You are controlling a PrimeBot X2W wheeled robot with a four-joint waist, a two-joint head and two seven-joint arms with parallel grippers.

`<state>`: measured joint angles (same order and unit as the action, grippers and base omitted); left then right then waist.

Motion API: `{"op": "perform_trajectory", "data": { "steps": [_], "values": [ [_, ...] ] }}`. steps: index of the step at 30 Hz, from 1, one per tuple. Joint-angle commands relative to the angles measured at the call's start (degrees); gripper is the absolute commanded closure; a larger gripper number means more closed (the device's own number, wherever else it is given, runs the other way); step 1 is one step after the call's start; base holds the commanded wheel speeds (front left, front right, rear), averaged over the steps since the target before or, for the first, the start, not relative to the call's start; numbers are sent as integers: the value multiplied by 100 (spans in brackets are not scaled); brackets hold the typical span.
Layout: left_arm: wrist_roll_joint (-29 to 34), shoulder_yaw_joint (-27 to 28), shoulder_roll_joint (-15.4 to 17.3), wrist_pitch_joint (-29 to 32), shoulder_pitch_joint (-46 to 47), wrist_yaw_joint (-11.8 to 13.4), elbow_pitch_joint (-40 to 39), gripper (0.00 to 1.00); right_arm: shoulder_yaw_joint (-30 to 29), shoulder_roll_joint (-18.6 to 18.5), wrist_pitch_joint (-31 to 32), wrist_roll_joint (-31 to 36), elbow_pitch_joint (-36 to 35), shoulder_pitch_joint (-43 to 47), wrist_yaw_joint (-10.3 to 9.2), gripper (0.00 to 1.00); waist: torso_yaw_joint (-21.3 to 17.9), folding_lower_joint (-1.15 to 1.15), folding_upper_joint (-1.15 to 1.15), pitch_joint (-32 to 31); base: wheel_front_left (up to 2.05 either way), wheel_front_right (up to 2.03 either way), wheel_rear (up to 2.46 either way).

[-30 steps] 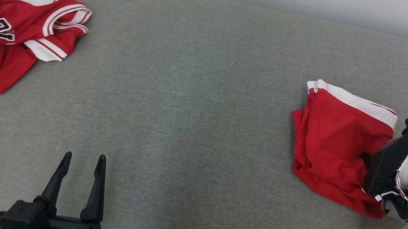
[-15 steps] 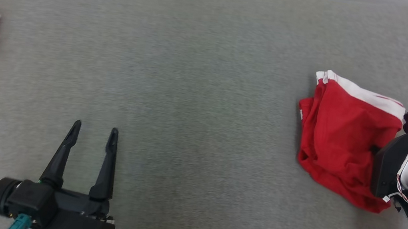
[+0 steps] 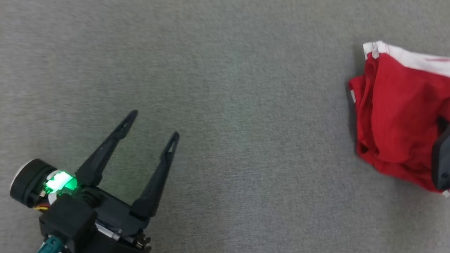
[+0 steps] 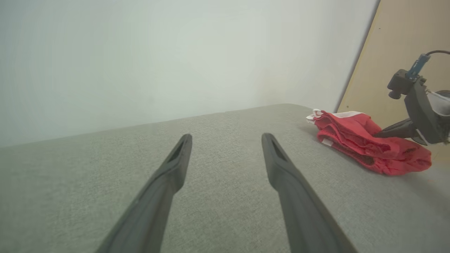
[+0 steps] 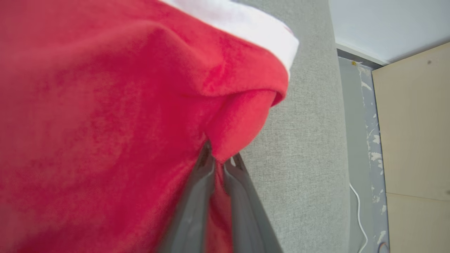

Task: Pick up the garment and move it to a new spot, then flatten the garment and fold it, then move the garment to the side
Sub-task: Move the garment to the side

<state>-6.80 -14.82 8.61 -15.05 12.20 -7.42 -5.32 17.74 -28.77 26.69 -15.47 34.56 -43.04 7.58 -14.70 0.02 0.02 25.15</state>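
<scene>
Garment position: the red shorts, folded into a loose bundle with a white waistband along the far edge, lie at the far right of the grey fabric surface, close to its right edge. The right gripper reaches in from the right and is clenched on a fold of the red cloth at the bundle's right side; the two dark fingers stand almost together with the fabric pinched between them. The left gripper is at the near left, well apart from the shorts, released, its fingers spread wide over bare surface with nothing between them. A green indicator light glows on its wrist. A pale wall stands beyond the far edge, and a beige panel stands to the right of the surface.
</scene>
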Motion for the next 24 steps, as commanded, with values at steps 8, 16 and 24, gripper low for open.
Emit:
{"op": "perform_trajectory", "data": {
  "steps": [8, 16, 24],
  "values": [
    [91, -504, 434, 0, 252, -2, -489, 0, 376, -337, -561, 251, 170, -664, -15, 100, -770, -2, -2, 933, 0, 0, 0],
    [107, -691, 680, 215, 267, -1, -942, 0, 612, -777, -1057, 483, 86, -1173, -15, 100, -1009, -2, -2, 1245, 0, 0, 0],
    [48, -649, 795, 332, 160, 34, -1073, 0, 416, -898, -1784, 664, 238, -1300, -15, 100, -1007, -2, -2, 1334, 0, 0, 0]
  ]
}}
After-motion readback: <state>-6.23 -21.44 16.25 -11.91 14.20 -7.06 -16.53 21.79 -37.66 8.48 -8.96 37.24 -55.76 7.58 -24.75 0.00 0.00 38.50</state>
